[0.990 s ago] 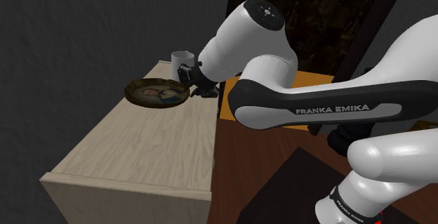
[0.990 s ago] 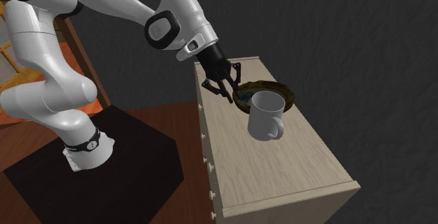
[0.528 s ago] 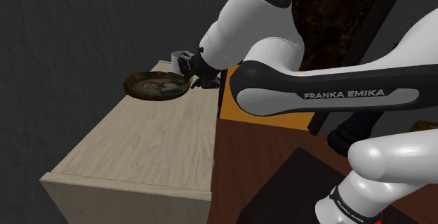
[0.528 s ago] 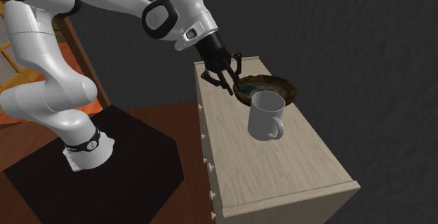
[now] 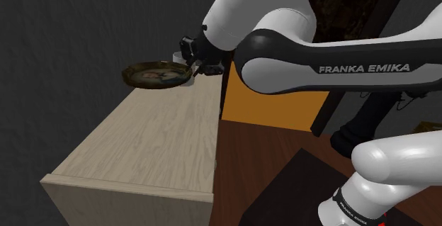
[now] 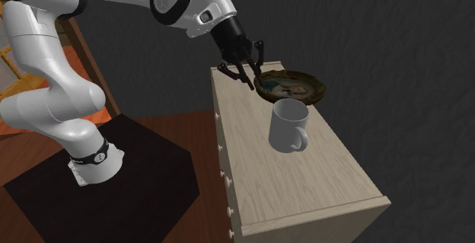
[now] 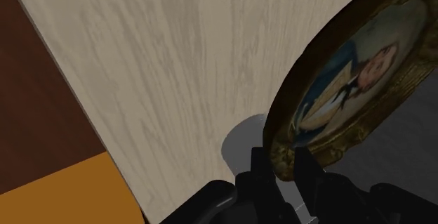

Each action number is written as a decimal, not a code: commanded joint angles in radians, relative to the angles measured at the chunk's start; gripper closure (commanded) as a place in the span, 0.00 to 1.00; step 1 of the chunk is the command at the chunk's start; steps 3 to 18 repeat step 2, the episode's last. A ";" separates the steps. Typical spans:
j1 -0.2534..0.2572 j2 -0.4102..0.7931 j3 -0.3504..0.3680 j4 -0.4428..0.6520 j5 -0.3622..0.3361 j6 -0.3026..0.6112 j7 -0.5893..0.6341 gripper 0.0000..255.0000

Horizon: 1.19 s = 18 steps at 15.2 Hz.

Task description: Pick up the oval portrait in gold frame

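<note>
A: How was the scene laid out, from the big things down?

B: A pale wooden tabletop (image 5: 142, 147), the top of a chest of drawers, was seen. The white arm (image 5: 283, 54) was stretched over its far end. The oval portrait (image 6: 291, 87) was held in the air above that end, almost flat and clear of the wood. A white mug (image 6: 289, 126) was standing on the tabletop near it, lower down.

A: And the hand (image 6: 251, 80)?

B: It was clamped on the gold frame at one edge only. In the wrist view the rim was pinched between the two black fingers (image 7: 258, 177).

A: What could be spoiled from here?

B: The portrait was gripped far from its middle, so it could probably be turned in the fingers by its own weight and then be lost. If it were dropped, the mug could be struck and knocked over. A quick swing of the arm could also be enough for the thin rim to be pulled out.
</note>
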 commanded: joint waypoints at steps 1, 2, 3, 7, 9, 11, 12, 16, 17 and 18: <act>0.004 -0.002 -0.008 0.011 0.000 -0.014 -0.004 1.00; 0.004 -0.002 -0.008 0.011 0.000 -0.014 -0.004 1.00; 0.004 -0.002 -0.008 0.011 0.000 -0.014 -0.004 1.00; 0.004 -0.002 -0.008 0.011 0.000 -0.014 -0.004 1.00; 0.004 -0.002 -0.008 0.011 0.000 -0.014 -0.004 1.00; 0.004 -0.002 -0.008 0.011 0.000 -0.014 -0.004 1.00; 0.004 -0.002 -0.008 0.011 0.000 -0.014 -0.004 1.00; 0.004 -0.002 -0.008 0.011 0.000 -0.014 -0.004 1.00; 0.004 -0.002 -0.008 0.011 0.000 -0.014 -0.004 1.00; 0.004 -0.002 -0.008 0.011 0.000 -0.014 -0.004 1.00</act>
